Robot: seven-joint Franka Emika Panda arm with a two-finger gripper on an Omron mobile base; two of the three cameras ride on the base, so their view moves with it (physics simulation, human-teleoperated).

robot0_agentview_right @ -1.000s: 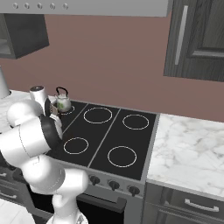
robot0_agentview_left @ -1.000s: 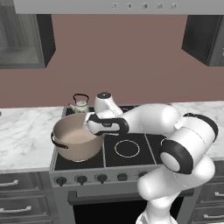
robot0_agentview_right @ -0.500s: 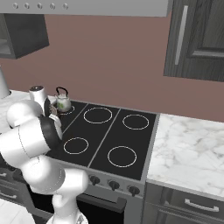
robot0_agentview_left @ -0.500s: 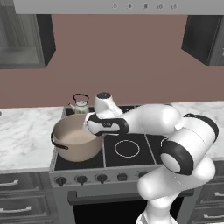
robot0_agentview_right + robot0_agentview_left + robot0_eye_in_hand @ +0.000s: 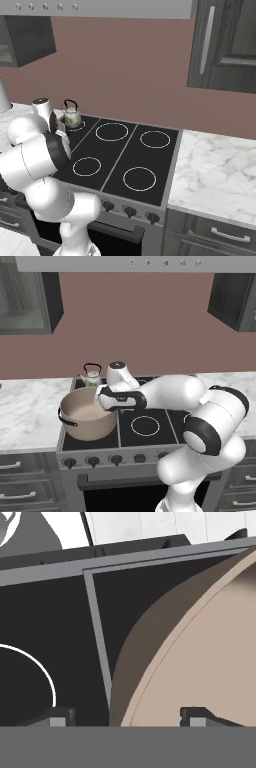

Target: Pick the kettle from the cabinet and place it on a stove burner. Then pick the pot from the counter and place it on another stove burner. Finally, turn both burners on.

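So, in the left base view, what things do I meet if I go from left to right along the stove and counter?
Counter → pot → claw at the pot's right rim → free burner ring → the robot's big white arm.

The black cooktop (image 5: 150, 423) carries the pot (image 5: 89, 415) at its front-left burner and the kettle (image 5: 92, 376) behind it

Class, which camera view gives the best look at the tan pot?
The left base view: the whole pot sits on the front-left burner, rim and a side handle clear. The hand view shows just a close slice of its rim. In the right base view the arm hides it.
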